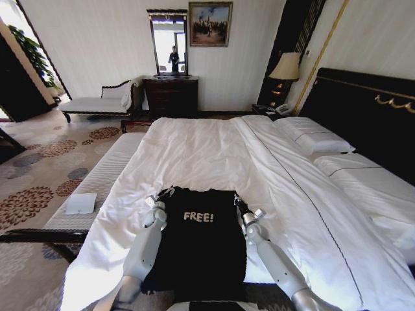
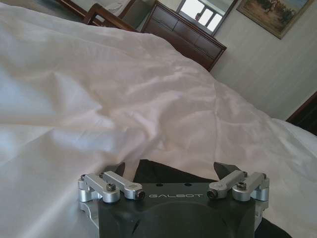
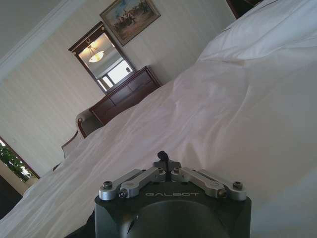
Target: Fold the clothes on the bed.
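Observation:
The clothes are one black T-shirt (image 1: pixel 201 253) with white "FREE!" lettering, lying flat as a narrow rectangle on the near part of the bed (image 1: pixel 207 149). My left gripper (image 1: pixel 163 193) is at the shirt's far left corner. In the left wrist view this gripper (image 2: pixel 171 167) is open, and the shirt's black edge (image 2: pixel 168 176) lies between its fingers. My right gripper (image 1: pixel 238 201) is at the far right corner. In the right wrist view it (image 3: pixel 163 159) is shut, its tips together over white duvet with a bit of black cloth pinched between them. A bit of black cloth (image 3: pixel 81 230) shows beside the wrist.
White pillows (image 1: pixel 314 136) and a dark headboard (image 1: pixel 363 110) lie to the right. A padded bench (image 1: pixel 97 181) carrying a white item (image 1: pixel 81 203) runs along the bed's left side. A dresser (image 1: pixel 170 96), a chaise (image 1: pixel 97 103) and a lamp (image 1: pixel 285 68) stand at the far wall.

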`<state>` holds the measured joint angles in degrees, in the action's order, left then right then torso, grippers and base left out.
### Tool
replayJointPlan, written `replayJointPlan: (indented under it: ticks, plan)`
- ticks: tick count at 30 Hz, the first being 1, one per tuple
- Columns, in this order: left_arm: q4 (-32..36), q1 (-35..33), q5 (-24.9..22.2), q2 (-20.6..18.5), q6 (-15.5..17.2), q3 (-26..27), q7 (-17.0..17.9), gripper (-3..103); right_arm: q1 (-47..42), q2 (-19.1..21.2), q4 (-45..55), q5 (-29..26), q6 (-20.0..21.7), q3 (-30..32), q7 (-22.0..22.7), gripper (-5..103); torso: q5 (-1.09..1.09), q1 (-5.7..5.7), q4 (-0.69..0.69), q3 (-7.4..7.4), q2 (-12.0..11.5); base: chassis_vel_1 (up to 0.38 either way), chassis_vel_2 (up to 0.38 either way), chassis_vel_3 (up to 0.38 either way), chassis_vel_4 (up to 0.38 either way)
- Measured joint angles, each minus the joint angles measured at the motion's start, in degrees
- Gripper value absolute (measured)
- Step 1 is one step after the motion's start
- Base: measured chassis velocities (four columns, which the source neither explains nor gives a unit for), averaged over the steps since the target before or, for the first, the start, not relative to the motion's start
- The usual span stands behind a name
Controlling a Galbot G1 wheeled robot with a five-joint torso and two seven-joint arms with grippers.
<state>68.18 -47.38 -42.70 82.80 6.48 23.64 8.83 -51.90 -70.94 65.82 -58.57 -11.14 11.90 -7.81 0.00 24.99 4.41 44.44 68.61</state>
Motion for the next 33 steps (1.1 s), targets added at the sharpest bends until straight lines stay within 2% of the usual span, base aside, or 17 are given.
replayJointPlan:
  ticks: [11, 13, 15, 19, 22, 25, 28, 29, 30, 33]
  plan:
    - [-4.9, 1.7, 1.9, 1.8, -1.8, -0.1, -1.9, 102, -0.1, 0.1, -0.6, 0.6, -0.1, 0.0, -0.1, 0, 0.0, 0.0, 0.01, 0.0, 0.0, 0.0, 0.0, 0.0, 0.0]
    - [-5.7, 2.5, 2.3, 2.1, -2.2, 0.1, -2.0, 93, -0.1, 0.3, -0.4, 0.7, -0.1, 0.0, -0.1, 0, 0.0, 0.0, 0.0, 0.0, 0.0, 0.0, 0.0, 0.0, 0.0]
    - [-5.7, 2.6, 2.3, 2.1, -2.2, 0.1, -2.0, 93, -0.1, 0.3, -0.4, 0.7, -0.1, 0.0, -0.1, 0, 0.0, 0.0, 0.0, 0.0, 0.0, 0.0, 0.0, 0.0, 0.0]
    - [-5.9, 3.1, 2.4, 2.0, -2.3, 0.2, -2.0, 72, -0.2, 0.2, -0.4, 1.0, -0.2, 0.0, -0.1, 0, 0.0, 0.0, 0.0, 0.0, 0.0, 0.0, 0.0, 0.0, 0.0]
    - [-5.9, 3.2, 2.4, 2.0, -2.3, 0.2, -2.1, 66, -0.1, 0.2, -0.5, 1.1, -0.3, 0.0, -0.1, 0, 0.0, 0.0, 0.0, 0.01, 0.0, 0.0, 0.0, 0.0, 0.0]
    - [-6.0, 3.2, 2.4, 2.0, -2.3, 0.2, -2.1, 50, -0.1, 0.2, -0.5, 1.2, -0.3, 0.0, -0.1, 0, 0.0, 0.0, 0.0, 0.0, 0.0, 0.0, 0.0, 0.0, 0.0]
    - [-6.0, 3.1, 2.4, 2.1, -2.3, 0.2, -2.2, 44, -0.1, 0.2, -0.4, 1.3, -0.3, 0.0, 0.0, 0, 0.0, 0.0, 0.01, 0.0, 0.0, 0.0, 0.0, 0.0, 0.0]
    - [-6.0, 2.9, 2.3, 2.1, -2.3, 0.3, -2.2, 34, -0.1, 0.3, -0.1, 1.4, -0.3, 0.0, 0.1, 0, 0.0, 0.0, 0.0, 0.0, 0.0, 0.0, 0.0, 0.0, 0.0]
    - [-6.0, 2.9, 2.3, 2.1, -2.3, 0.3, -2.2, 34, -0.1, 0.3, -0.1, 1.4, -0.3, 0.0, 0.1, 0, 0.0, 0.0, 0.0, 0.0, 0.0, 0.0, 0.0, 0.0, 0.0]
    - [-5.0, 2.4, 2.0, 1.8, -2.2, 0.5, -2.2, 23, -0.6, 0.7, 1.1, 1.6, -0.4, 0.3, 0.7, 0, 0.0, 0.0, 0.0, 0.0, 0.0, 0.0, 0.0, 0.0, 0.0]
